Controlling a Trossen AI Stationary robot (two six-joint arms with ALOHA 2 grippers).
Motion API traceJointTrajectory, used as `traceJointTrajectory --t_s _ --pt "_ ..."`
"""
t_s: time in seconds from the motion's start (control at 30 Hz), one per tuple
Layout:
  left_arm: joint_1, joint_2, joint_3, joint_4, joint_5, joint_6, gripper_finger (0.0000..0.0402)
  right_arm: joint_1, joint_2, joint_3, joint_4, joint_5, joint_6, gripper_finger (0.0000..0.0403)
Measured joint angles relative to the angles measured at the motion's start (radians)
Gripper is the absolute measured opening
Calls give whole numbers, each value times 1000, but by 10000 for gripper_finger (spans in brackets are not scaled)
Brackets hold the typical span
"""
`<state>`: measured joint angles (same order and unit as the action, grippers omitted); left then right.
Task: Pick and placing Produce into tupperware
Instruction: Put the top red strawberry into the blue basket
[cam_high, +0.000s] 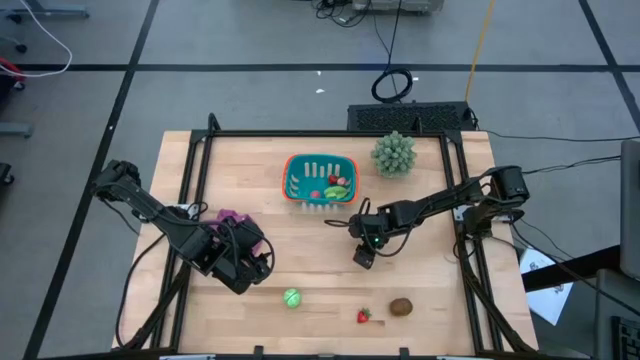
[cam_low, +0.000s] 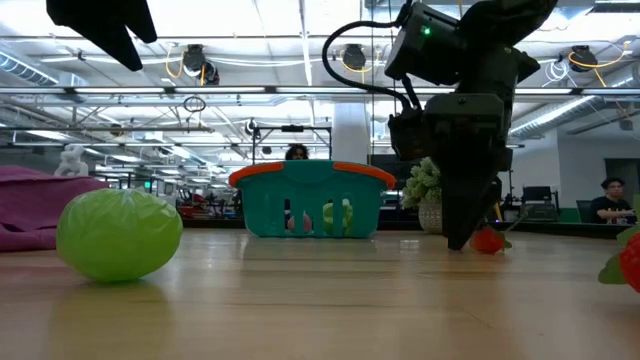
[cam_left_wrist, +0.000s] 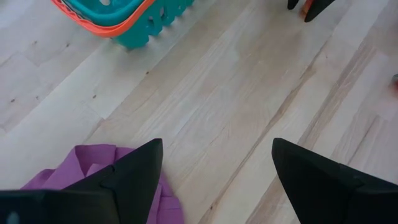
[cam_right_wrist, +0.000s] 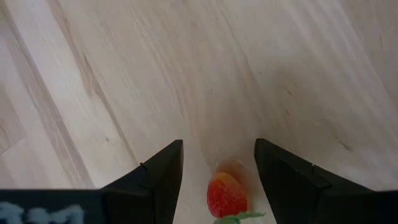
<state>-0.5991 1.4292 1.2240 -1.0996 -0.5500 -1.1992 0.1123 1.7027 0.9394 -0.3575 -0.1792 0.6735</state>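
Table (cam_high: 420, 300) of pale wood planks carries everything. Two dark arms reach over it, the left one from the left edge and the right one from the right edge.

Next in size, the teal tupperware (cam_high: 300, 178) with its orange rim sits toward the far middle of the table, already holding a few small red and green pieces. Just right of it stands a spiky pale-green plant ball (cam_high: 394, 154). A purple cloth (cam_high: 232, 217) lies crumpled on the left side, under the left arm's wrist.

The left gripper (cam_high: 262, 268) hangs high over bare wood just beside the cloth, fingers spread wide with nothing between them.

The right gripper (cam_high: 363, 260) points down at the middle of the table, in front of the tupperware. Its fingers stand apart, one on either side of a small red strawberry (cam_right_wrist: 226, 196) that lies on the wood; whether the pads touch it cannot be told.

Along the near edge lie three loose pieces of produce: a round green piece (cam_high: 291, 297) near the left gripper, a brown kiwi (cam_high: 401, 306) to the right, and between them a tiny second strawberry (cam_high: 364, 316), just left of the kiwi.
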Motion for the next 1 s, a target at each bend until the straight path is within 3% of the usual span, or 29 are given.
traceJointTrajectory --t_s 1.0 --pt "0 0 0 4 8 -10 308 9 -99 -2 -150 104 -40 192"
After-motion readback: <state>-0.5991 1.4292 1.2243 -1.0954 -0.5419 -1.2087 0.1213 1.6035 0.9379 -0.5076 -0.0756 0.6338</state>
